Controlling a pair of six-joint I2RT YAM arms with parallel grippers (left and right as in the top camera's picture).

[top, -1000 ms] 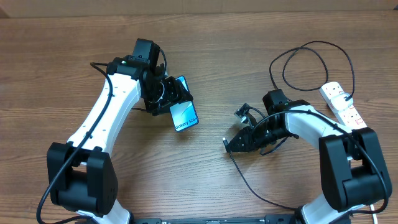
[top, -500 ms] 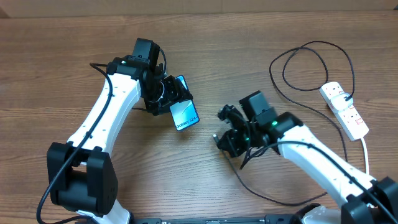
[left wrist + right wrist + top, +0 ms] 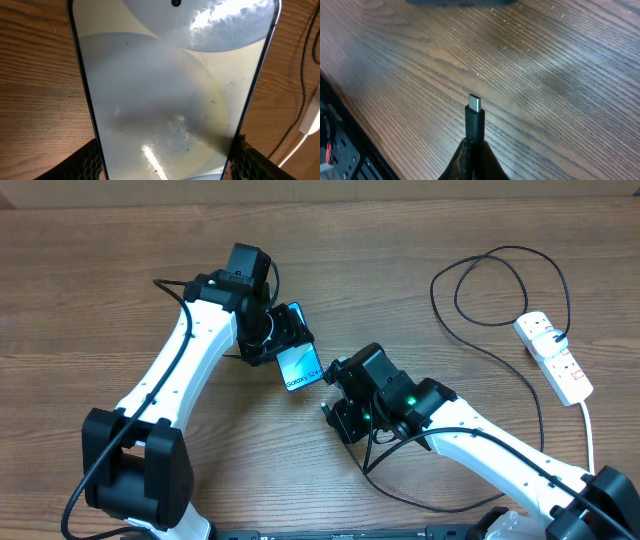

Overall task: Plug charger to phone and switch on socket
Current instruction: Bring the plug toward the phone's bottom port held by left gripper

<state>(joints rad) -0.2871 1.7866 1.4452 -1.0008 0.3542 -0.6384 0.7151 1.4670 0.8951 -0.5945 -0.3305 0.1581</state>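
Plainly, both arms are set up for the mating step.

The left gripper (image 3: 272, 345) is clamped across the phone (image 3: 299, 366), with pads (image 3: 93, 161) on its two long edges near the middle. The screen faces up and the body is tilted. The "Galaxy S24" end is free and turned toward the other arm. Judgement: it is gripped around the middle so that the end to be plugged is left clear. The phone is lifted off the table.

The right gripper (image 3: 340, 418) is closed narrow on the charger (image 3: 497, 248), just behind its connector tip (image 3: 474, 104). The tip juts past the fingers (image 3: 465, 160), metal end bare, over bare wood. It is likely held short like this so the limp cable cannot droop and the tip can be aimed. The tip is near the phone's lower end but apart from it. In the right wrist view only a dark blurred edge shows at the top. That is probably the phone, and it is not lined up with the tip.

The slack cable trails behind the arm, loops wide at the back of the table and reaches the socket (image 3: 556, 360), well apart at the far right. A dark plug seems to sit on it. The switch position is too small to read.

Stage, as I judge it: the connector is not yet in and the switch is untouched. The next move calls for squaring the tip to the port.
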